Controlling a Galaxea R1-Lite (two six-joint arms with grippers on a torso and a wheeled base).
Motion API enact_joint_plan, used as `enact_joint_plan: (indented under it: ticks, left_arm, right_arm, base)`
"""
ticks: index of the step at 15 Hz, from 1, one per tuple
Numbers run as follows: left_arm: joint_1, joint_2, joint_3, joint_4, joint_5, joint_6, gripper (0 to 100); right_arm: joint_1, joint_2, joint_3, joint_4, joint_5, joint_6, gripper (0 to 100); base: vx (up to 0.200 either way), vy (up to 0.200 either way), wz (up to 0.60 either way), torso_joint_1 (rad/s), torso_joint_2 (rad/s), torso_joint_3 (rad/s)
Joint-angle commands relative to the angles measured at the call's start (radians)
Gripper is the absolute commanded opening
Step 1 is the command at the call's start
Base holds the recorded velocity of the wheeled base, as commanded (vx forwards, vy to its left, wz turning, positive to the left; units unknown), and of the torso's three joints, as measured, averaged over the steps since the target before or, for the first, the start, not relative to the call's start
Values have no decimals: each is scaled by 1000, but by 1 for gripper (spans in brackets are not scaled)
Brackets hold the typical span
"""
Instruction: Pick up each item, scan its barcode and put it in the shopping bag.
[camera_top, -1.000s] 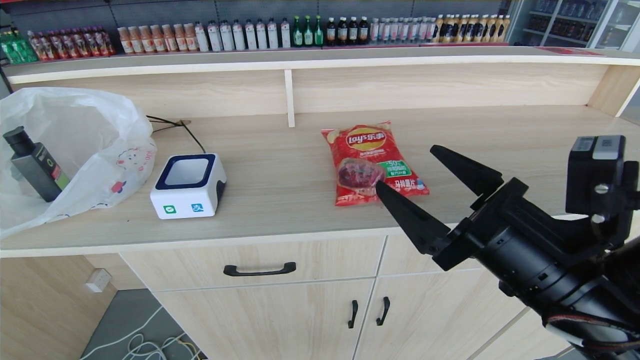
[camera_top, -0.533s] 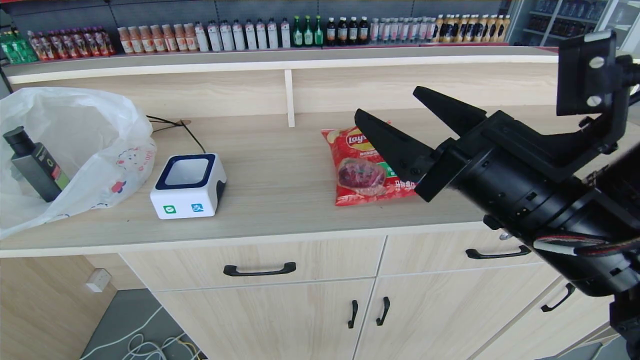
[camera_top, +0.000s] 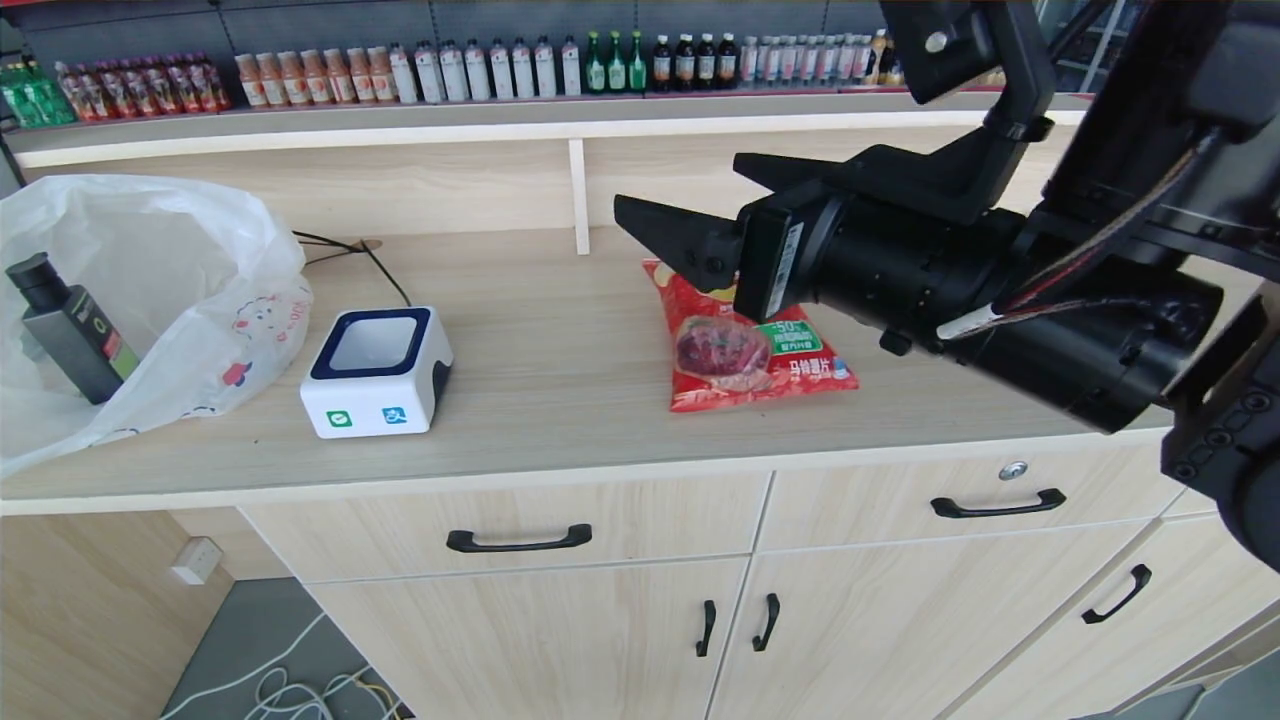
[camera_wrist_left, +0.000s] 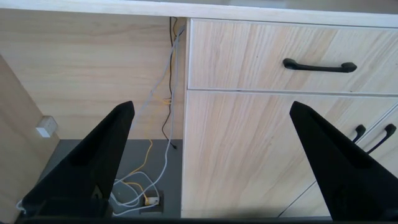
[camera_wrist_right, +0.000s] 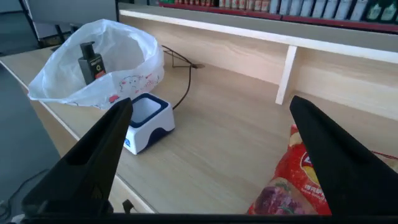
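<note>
Below right gripper (camera_top: 677, 182), chip bag (camera_top: 745, 350) on counter (camera_top: 560, 340)

In front of me a pale wooden bench (camera_top: 560, 400) has black-handled drawers (camera_top: 650, 515) and cupboard doors (camera_top: 560, 640) below, a raised ledge (camera_top: 400, 130) behind, rows of shelved bottles (camera_top: 500, 70) beyond, and loose cables (camera_top: 290, 690) on the grey floor (camera_top: 250, 620)
</note>
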Motion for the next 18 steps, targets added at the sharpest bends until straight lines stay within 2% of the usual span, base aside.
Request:
enact_joint_plan:
  ticks: [1,3,5,6,7,8,13,15,18]
  left_arm:
    - [0,0,0,0,0,0,100]
    - [0,0,0,0,0,0,100]
    - [0,0,0,0,1,0,100]
    - [0,0,0,0,0,0,100]
    - [0,0,0,0,0,0,100]
    - [0,0,0,0,0,0,100]
    - [0,0,0,0,0,0,100]
    - [0,0,0,0,0,0,100]
    - [0,0,0,0,0,0,100]
  right_arm:
    - [-1,68,-69,89,16,-7,100]
    - [-4,54,-163,303,18,-4,100]
    - [-4,102,-210,315,1,-7,100]
    - [-5,108,-247,382,-1,-2,100]
    - [-10,108,-287,503,-7,13,100]
    - [-34,105,-339,661,-64,16,100]
    - [-175,220,-520,683,-42,62,100]
    - [-194,252,-537,715,-50,62,100]
    - [-274,288,-583,754,-76,56,100]
  base:
    - [0,0,0,0,0,0]
    - [0,0,0,0,0,0]
    - [0,0,0,0,0,0]
    - [0,0,0,0,0,0]
    - [0,0,0,0,0,0]
    - [0,0,0,0,0,0]
    - [0,0,0,0,0,0]
    - [0,0,0,0,0,0]
    - [0,0,0,0,0,0]
